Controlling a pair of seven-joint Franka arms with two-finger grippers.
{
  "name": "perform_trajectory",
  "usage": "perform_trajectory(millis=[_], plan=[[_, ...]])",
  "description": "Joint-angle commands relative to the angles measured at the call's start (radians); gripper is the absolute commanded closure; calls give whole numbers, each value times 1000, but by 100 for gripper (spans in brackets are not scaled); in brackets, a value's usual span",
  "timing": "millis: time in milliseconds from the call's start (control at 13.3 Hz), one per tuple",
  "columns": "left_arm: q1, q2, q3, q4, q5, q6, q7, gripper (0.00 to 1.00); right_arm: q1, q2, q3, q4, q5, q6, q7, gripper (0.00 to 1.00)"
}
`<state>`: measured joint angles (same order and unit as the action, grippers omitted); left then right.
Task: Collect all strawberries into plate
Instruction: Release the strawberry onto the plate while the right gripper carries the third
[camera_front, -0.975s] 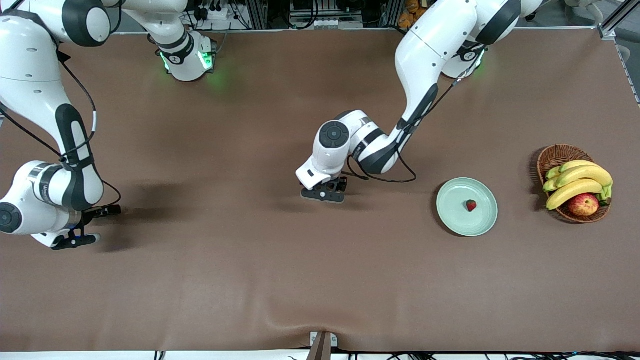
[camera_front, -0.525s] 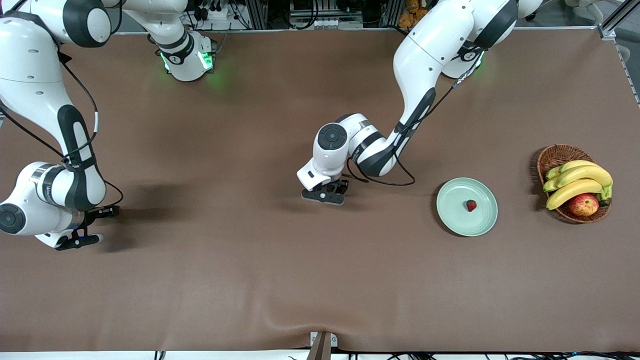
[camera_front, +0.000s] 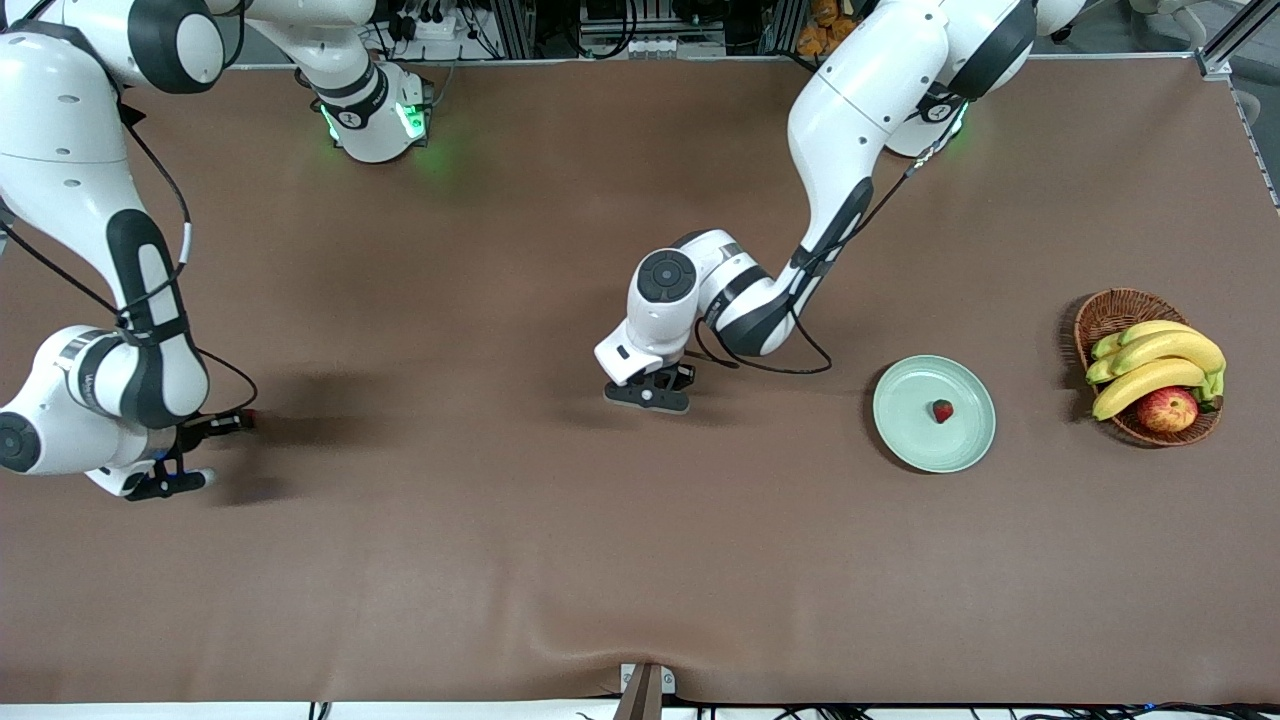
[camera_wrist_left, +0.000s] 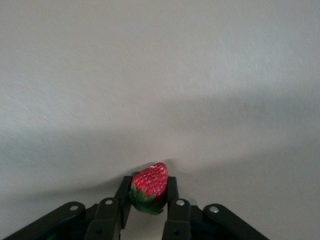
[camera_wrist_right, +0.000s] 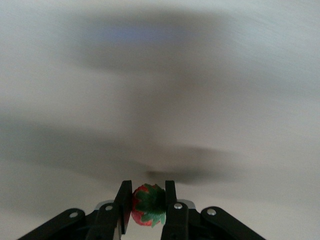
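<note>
From my left wrist cam I've got the left gripper (camera_wrist_left: 149, 192) clamped on a strawberry (camera_wrist_left: 148, 187), one black finger (camera_wrist_left: 123, 200) on each side. Red tip points away from the cam, green cap toward it. Plain table (camera_wrist_left: 160, 75) underneath, some soft shadow.

Held berries hidden from my high camera; wrist feeds cropped and smeared

From the front view I can't see the strawberry (camera_wrist_left: 149, 187) in the left gripper (camera_front: 650, 392), its wrist housing covers it, and the one at the right gripper (camera_front: 240, 420) is a red speck too small to make out. My left wrist view cuts the jaws off at the frame edge. In the right wrist view the worktop (camera_wrist_right: 160, 100) is blurred, and the second strawberry (camera_wrist_right: 148, 205) shows only partly between the jaws.
</note>
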<state>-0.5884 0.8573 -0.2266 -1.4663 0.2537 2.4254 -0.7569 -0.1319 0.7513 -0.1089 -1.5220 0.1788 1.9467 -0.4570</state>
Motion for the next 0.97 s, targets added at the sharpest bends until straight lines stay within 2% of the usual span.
perform_trajectory(millis=[0,150,375,525,825,900], plan=[[79,-146,0,-83,21,-95,-9,100,82,-55,5,32,193,-98,85,100],[181,-260,-7,-179,19,-152,4,100,173,-66,5,32,278,-116,254,100],[333,-394,-11,-360,19,-183,24,100,340,-67,5,32,492,-118,499,100],[453,-412,-11,-433,29,-181,132,100,453,-56,3,31,606,-44,602,100],[616,-356,-10,-468,30,-180,239,100,691,-20,2,28,630,257,834,100],[652,-350,-10,-470,30,-181,279,80,740,-3,2,28,628,309,874,100]])
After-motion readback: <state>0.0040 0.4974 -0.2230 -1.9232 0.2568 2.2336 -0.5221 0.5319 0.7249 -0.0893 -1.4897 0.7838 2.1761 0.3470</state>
